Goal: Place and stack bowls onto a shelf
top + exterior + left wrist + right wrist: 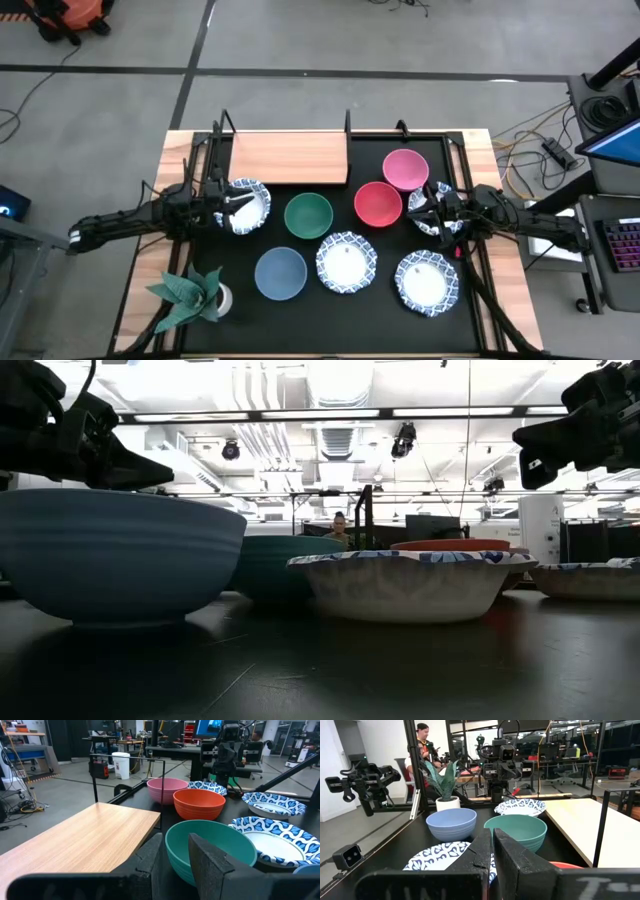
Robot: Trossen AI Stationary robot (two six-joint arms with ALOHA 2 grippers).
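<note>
The wooden shelf [290,157] stands at the far edge of the black mat. The pink [405,167], red [377,203], green [308,215] and blue [280,272] bowls rest on the mat on their bases, as do two blue-patterned white bowls [346,261] [426,279]. My left gripper [232,205] hovers over a third patterned bowl [255,203], its fingers a little apart [175,845] and empty. My right gripper [432,210] hovers over a fourth patterned bowl [420,200], its fingers together [493,837]. In the low view both grippers [110,455] [570,440] are well above the bowls.
A potted green plant [190,290] stands at the mat's near left corner. The shelf's thin black posts [162,795] rise at its corners. A person [422,742] shows in the room beyond the table.
</note>
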